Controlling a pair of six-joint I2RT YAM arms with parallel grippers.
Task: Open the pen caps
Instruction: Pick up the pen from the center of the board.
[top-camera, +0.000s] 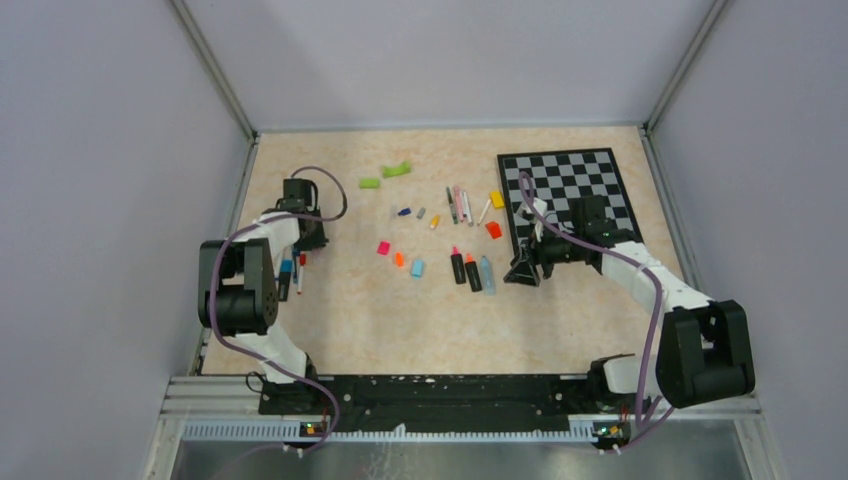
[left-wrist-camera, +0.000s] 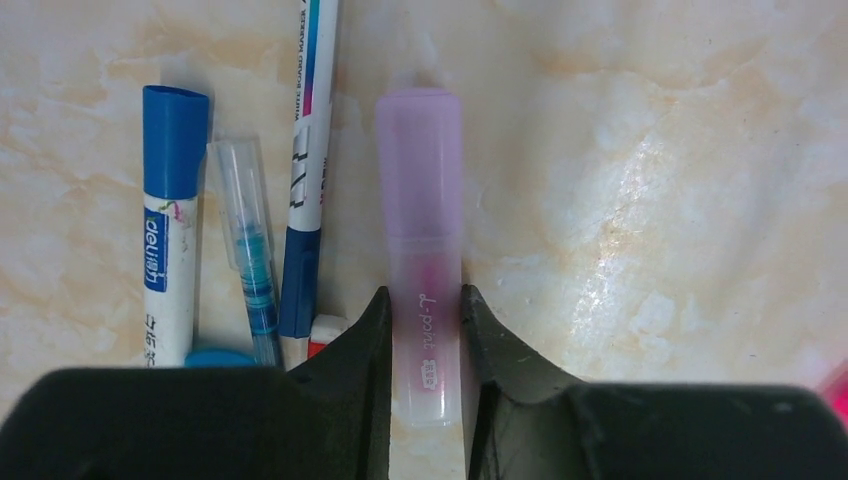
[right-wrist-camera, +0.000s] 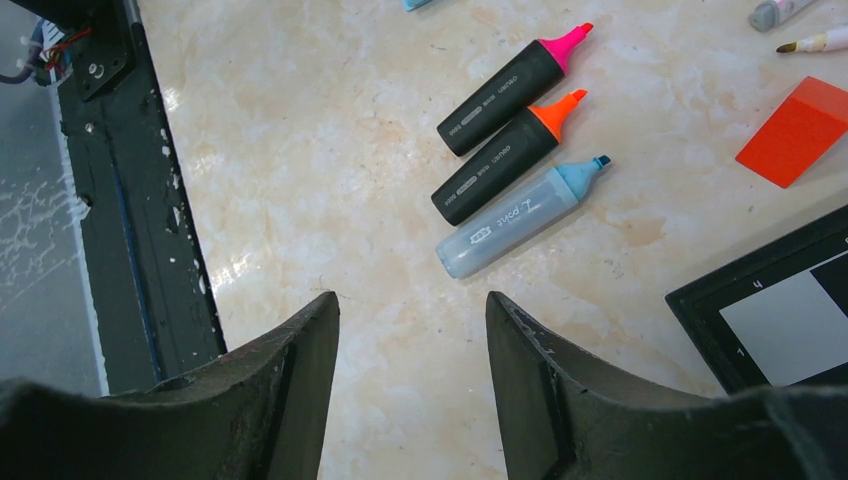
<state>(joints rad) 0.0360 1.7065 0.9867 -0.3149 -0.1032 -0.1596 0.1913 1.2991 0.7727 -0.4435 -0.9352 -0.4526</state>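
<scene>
The left gripper (left-wrist-camera: 425, 300) is down at the left side of the table (top-camera: 350, 330); its two fingers press against either side of a purple highlighter (left-wrist-camera: 420, 210), low on the barrel, so it has that one in its grip. The purple cap (left-wrist-camera: 418, 150) is on and points away from the wrist (the highlighter looks to be lying flat on the tabletop). Just to the left of it lie a white marker (left-wrist-camera: 305, 180), a thin pen (left-wrist-camera: 250, 250) under a clear cap, and a fat marker (left-wrist-camera: 165, 270) with a blue cap (left-wrist-camera: 175, 140); all lie side by side, the white marker pointing the opposite way to the other two.

The right gripper (right-wrist-camera: 412, 297) hangs open over the tabletop with nothing between its fingers. Beyond it three highlighters lie close together with bare tips: a pink-tipped one (right-wrist-camera: 505, 92), an orange-tipped one (right-wrist-camera: 500, 155) and a pale blue one (right-wrist-camera: 510, 220). A red block (right-wrist-camera: 795, 130) sits off to their right, and the corner of a checkerboard (right-wrist-camera: 780, 320) lies just beside the gripper.

From above, three loose caps lie left of those highlighters, each apart from the others: pink (top-camera: 383, 247), orange (top-camera: 399, 259) and cyan (top-camera: 417, 267).
</scene>
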